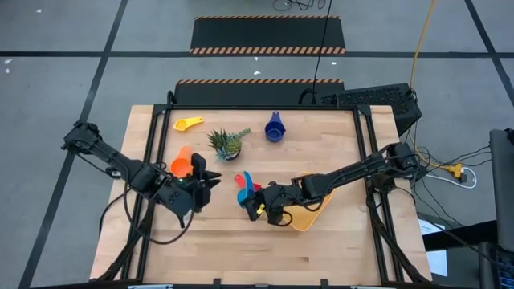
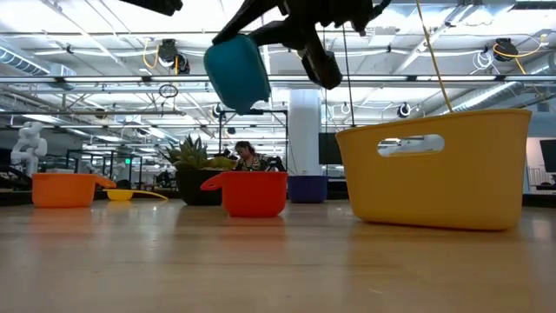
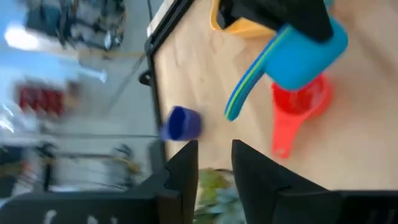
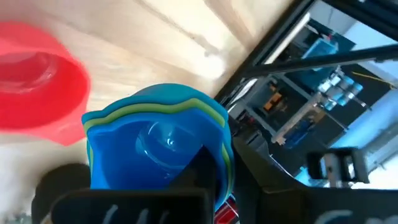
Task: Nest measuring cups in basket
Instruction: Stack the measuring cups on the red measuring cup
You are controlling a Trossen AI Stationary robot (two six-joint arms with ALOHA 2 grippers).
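Observation:
My right gripper (image 1: 257, 201) is shut on a nested stack of cups, light blue outside with green and darker blue rims inside (image 4: 155, 140). It holds the stack high above the table (image 2: 236, 71), left of the orange-yellow basket (image 2: 439, 165). A red cup (image 2: 254, 193) stands on its base under the stack. My left gripper (image 1: 205, 178) is open and empty beside an orange cup (image 1: 182, 164). A yellow cup (image 1: 189, 124) and a dark blue cup (image 1: 275, 128) stand on the table's far part. My right gripper holds the stack at its rim (image 4: 214, 149). One finger (image 4: 200, 167) reaches down inside the hollow; the gripper body hides where the other finger meets the wall. The stack is lifted clear and tilted, and its handle (image 3: 245, 84) sticks out sideways.
A small spiky potted plant (image 1: 227, 142) stands between the yellow and dark blue cups. The right arm lies over part of the basket (image 1: 305, 218). Bare wood (image 1: 241, 249) stretches along the table's near edge.

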